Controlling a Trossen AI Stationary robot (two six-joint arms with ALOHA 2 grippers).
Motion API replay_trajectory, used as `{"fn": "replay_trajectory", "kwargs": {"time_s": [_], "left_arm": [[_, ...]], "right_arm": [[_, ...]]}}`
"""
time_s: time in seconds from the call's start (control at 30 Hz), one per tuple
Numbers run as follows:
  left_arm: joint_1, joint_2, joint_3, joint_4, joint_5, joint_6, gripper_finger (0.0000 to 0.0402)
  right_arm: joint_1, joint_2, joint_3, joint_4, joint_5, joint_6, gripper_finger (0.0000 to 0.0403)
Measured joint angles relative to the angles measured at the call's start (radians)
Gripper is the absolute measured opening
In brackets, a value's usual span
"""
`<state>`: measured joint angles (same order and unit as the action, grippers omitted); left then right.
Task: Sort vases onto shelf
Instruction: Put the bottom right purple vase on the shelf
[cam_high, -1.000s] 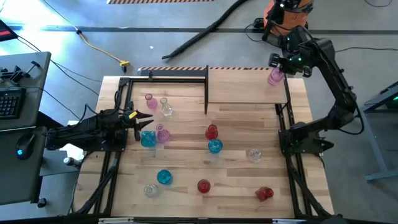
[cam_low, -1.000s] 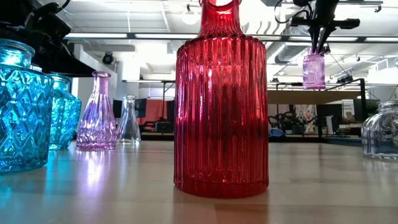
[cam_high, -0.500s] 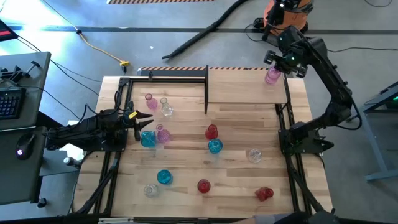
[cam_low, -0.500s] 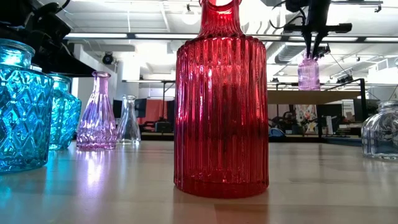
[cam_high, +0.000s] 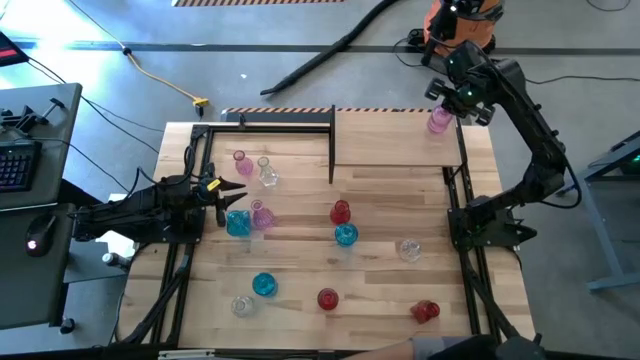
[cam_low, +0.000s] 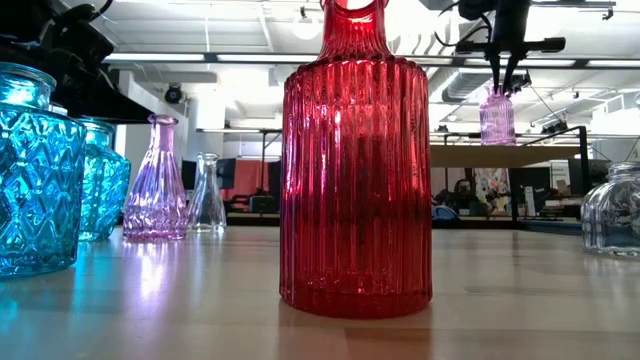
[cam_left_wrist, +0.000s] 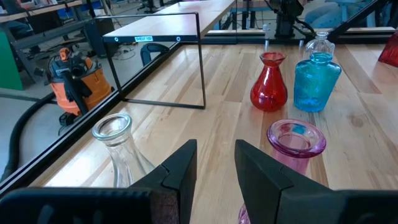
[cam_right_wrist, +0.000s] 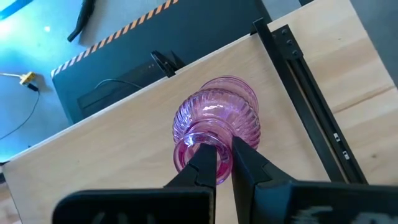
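Vases are small, see-through glass pieces with round bodies and narrow necks. One pink vase (cam_high: 439, 122) has a ribbed belly; in the right wrist view (cam_right_wrist: 217, 121) its rim sits between the two dark fingers (cam_right_wrist: 205, 163). The right gripper (cam_high: 447, 106) is clenched on this rim and holds the vase over the far right corner of the shelf (cam_high: 395, 140), a light plywood board on thin black uprights. In the low view the vase (cam_low: 497, 117) hangs from the gripper just above the board, and I cannot tell if it touches the wood.

The other vases stand on the table (cam_high: 300, 260), well apart from the right gripper. The left gripper (cam_high: 232, 190) lies low at the left side, its fingers parted with nothing between them. A blue vase (cam_high: 238, 223) and a pink vase (cam_high: 262, 216) stand just beside it, and a pink one (cam_high: 241, 160) and a clear one (cam_high: 267, 173) stand a little farther.

Counted in the high view: three pink, three blue, three red, three clear, so twelve vases. The red ones are at the middle (cam_high: 341, 212), the near middle (cam_high: 328, 298) and the near right (cam_high: 425, 311).
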<state>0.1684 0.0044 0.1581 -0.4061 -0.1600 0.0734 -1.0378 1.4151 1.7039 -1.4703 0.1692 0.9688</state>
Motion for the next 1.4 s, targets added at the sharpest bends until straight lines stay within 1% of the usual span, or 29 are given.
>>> {"fn": "replay_trajectory", "kwargs": {"time_s": [0.37,0.83,1.07,1.4], "left_arm": [[0.000,0.000,0.000,0.000,0.000,-0.001,0.0101],[0.000,0.000,0.000,0.000,0.000,0.000,0.0101],[0.000,0.000,0.000,0.000,0.000,-0.001,0.0101],[0.000,0.000,0.000,0.000,0.000,0.000,0.0101]], "right_arm": [[0.000,0.026,-0.001,0.000,0.003,0.003,0.0001],[0.000,0.026,-0.001,0.002,0.007,0.022,0.0001],[0.000,0.026,-0.001,0.002,0.011,0.022,0.0035],[0.009,0.048,0.001,-0.014,0.033,0.028,0.0039]]}}
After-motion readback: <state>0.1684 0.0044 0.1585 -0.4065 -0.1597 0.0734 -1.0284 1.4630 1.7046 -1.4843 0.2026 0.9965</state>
